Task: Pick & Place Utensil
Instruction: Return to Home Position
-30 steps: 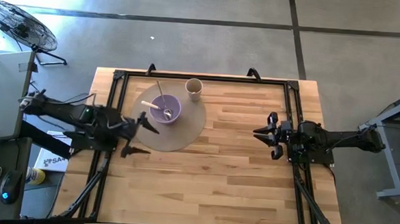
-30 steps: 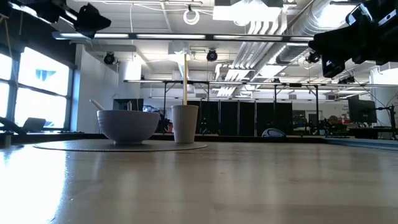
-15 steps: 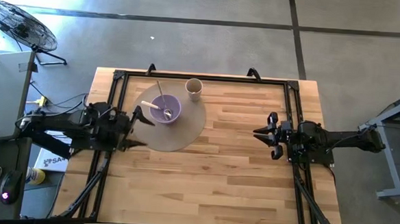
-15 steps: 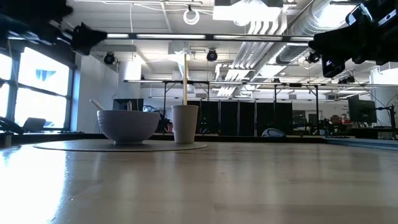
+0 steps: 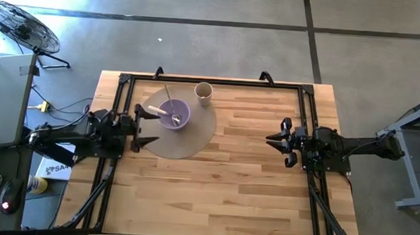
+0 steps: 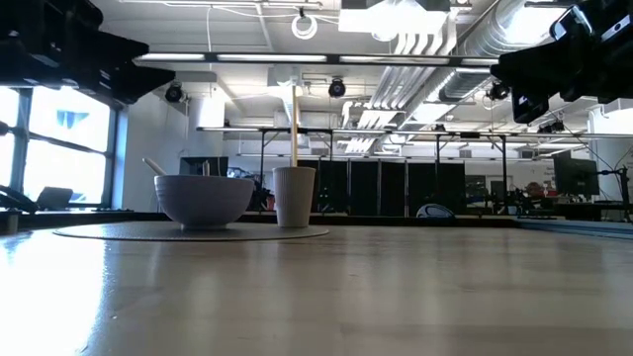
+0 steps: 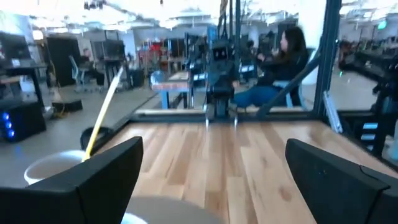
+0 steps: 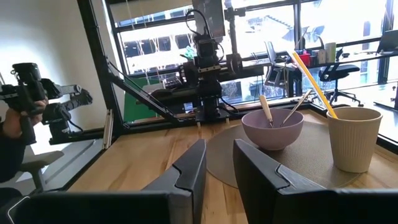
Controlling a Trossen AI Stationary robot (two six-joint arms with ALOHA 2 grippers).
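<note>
While the ribbed white cup [image 5: 203,93] and smooth purple bowl [image 5: 174,114] sit upper centre, I see the left gripper [image 5: 145,127] level, gaping and empty, and the right gripper [image 5: 274,141] narrowly parted, empty.

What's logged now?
left end effector open at round gray placemat's edge; right end effector waiting, wooden table's right; silver spoon in purple bowl; yellow straw in white cup

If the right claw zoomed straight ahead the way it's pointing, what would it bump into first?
Probably the left gripper, straight across the table. The right gripper is aimed just beside the purple bowl and seems to ride above it, though height is hard to judge.
</note>
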